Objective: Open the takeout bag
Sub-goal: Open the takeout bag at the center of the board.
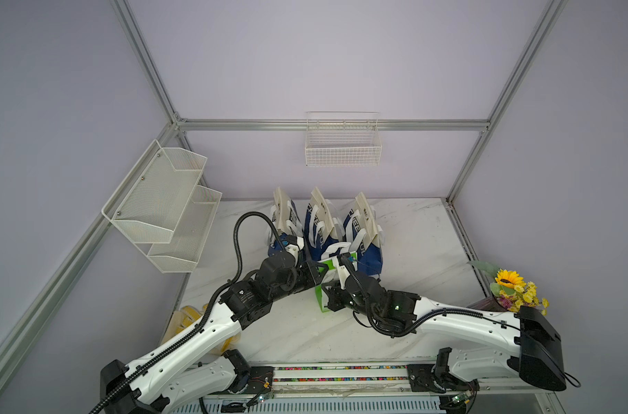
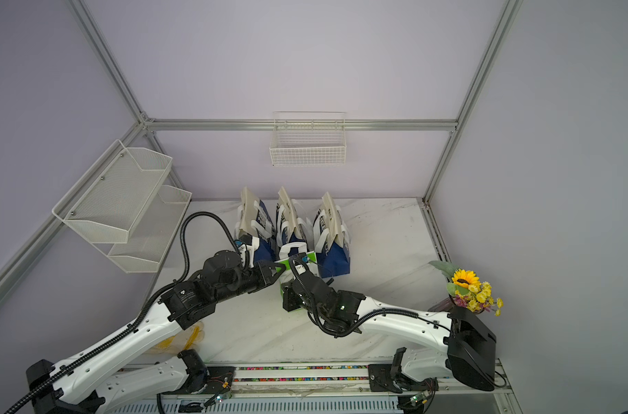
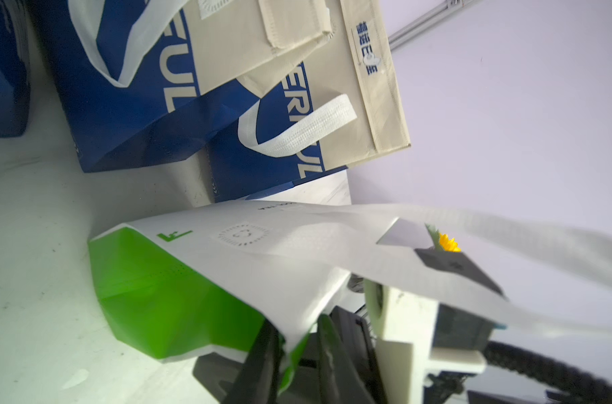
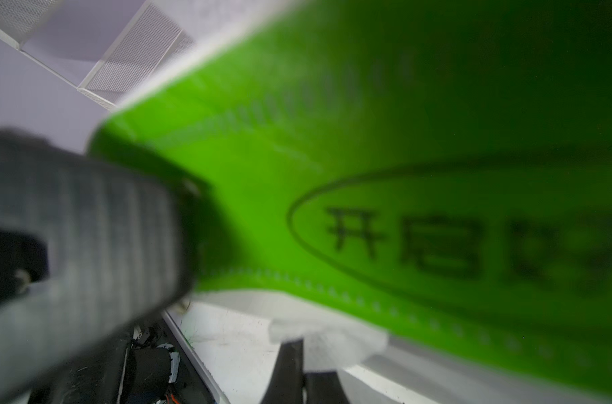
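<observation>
Both sides engaged: right gripper point(image 4: 302, 356) clenched on the white edge of the takeout bag point(image 3: 178, 290); left gripper point(image 3: 295, 320) straddles its rim, grip unclear; bag stands mid-table point(image 1: 413, 243); three blue bags point(image 1: 319, 229) just behind.

L hand point(image 3: 295, 349) ajar, R hand point(image 4: 302, 374) clamped

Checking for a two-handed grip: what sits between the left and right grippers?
The green-and-white takeout bag stands between the left gripper and the right gripper. Both top views show this, and nothing else shows there.
</observation>
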Action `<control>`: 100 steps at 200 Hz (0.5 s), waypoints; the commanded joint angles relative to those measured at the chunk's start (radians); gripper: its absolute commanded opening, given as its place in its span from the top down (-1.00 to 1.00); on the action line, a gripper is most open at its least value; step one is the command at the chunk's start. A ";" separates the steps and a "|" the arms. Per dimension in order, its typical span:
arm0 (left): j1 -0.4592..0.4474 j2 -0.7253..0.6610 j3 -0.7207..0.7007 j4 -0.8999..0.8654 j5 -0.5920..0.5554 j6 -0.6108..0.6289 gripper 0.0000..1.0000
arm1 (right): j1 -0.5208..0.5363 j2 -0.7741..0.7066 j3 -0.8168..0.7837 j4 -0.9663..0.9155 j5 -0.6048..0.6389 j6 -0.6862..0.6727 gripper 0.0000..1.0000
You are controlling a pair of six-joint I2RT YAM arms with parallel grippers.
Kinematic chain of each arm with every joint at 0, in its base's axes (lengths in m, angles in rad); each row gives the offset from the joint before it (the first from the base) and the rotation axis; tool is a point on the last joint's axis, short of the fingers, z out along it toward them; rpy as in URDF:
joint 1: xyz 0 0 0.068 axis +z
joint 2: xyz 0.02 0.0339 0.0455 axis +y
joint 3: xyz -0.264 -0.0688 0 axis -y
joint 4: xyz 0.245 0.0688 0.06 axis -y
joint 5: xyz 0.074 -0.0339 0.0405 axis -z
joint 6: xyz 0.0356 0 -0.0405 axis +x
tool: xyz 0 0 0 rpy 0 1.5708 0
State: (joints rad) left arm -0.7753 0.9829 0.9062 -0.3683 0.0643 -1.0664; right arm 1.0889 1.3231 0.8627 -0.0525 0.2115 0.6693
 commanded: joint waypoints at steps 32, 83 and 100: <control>-0.010 -0.019 0.059 0.033 -0.004 -0.018 0.70 | -0.005 0.006 -0.027 0.033 -0.018 0.021 1.00; -0.009 -0.019 0.099 -0.033 -0.014 -0.025 0.20 | -0.009 0.030 -0.018 0.026 -0.003 0.029 1.00; -0.010 -0.025 0.102 -0.075 -0.021 -0.037 0.16 | -0.013 0.034 -0.012 0.026 0.001 0.030 1.00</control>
State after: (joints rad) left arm -0.7765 0.9775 0.9390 -0.4126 0.0460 -1.0874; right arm 1.0870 1.3338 0.8558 -0.0139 0.2104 0.6724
